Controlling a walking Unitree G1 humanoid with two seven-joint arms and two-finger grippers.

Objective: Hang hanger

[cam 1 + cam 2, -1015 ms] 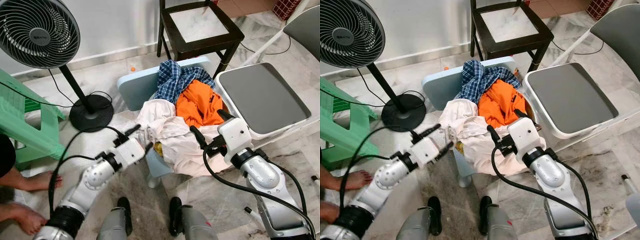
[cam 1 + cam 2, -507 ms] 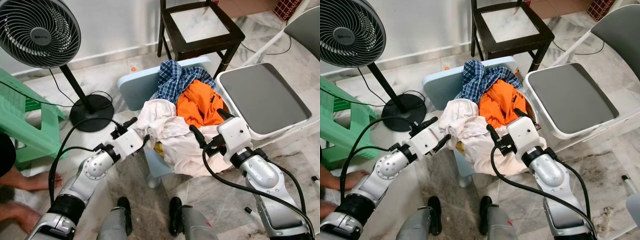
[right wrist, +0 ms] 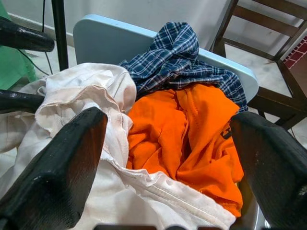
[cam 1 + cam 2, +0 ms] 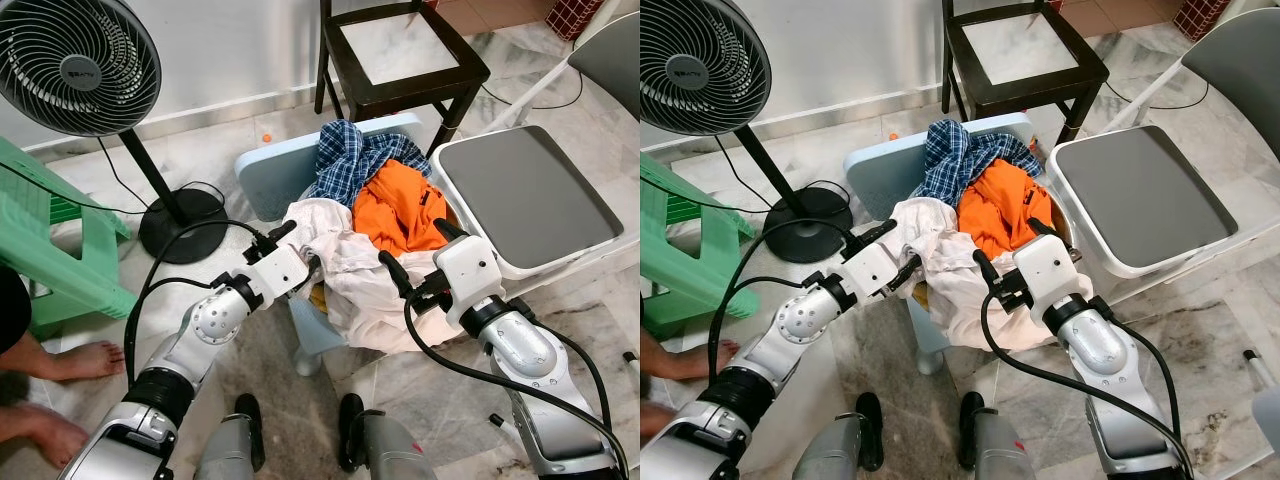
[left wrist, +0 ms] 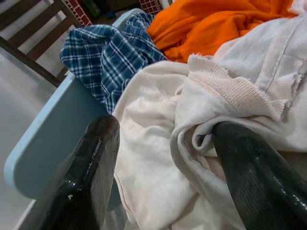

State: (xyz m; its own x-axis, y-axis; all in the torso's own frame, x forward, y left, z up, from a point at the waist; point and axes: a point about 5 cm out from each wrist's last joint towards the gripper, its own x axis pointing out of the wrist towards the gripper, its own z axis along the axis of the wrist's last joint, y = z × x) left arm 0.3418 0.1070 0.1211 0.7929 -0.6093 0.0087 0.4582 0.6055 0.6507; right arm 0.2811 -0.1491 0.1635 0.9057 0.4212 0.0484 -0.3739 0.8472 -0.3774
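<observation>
A small light-blue chair carries the laundry and serves as the landmark. On its seat lies a heap of at least 4 garments: a cream-white garment at the front, spilling over the chair's front edge, with a yellow one showing under it; an orange garment behind the cream-white one; and a blue plaid shirt bunched against the chair's backrest and draped over its top edge. The chair stands on a marble-patterned tile floor. Also on that floor, around the chair: a black pedestal fan and a green plastic stool to its left, a dark wooden chair behind it, and a white folding chair with a grey seat just beside its right.
</observation>
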